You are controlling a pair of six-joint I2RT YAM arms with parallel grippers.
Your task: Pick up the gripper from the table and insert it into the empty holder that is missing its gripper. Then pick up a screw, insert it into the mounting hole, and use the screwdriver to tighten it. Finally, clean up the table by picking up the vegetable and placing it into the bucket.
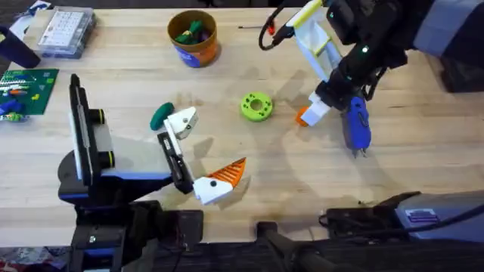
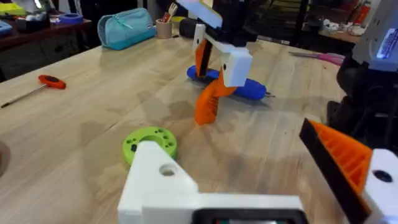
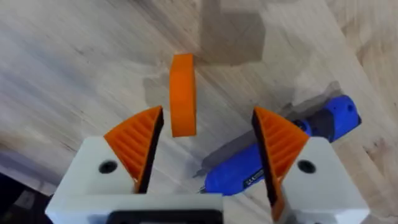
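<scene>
numbering one gripper (image 1: pixel 311 113), one vegetable (image 1: pixel 160 115)

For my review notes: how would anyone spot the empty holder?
Find my left arm at the table's near left. Its black bar ends in two white brackets; the empty holder is the bare one; its twin carries an orange finger.

The table (image 1: pixel 240 191) is seen from above and forward in the overhead view, the whole worktop being taken in. From the left wrist a low, near-level look across the tabletop is given, toward the blue screwdriver (image 2: pixel 239 87). From the right wrist the wood is viewed steeply and closely. The screwdriver (image 1: pixel 355 125) (image 3: pixel 273 158) is shared by all three views
</scene>
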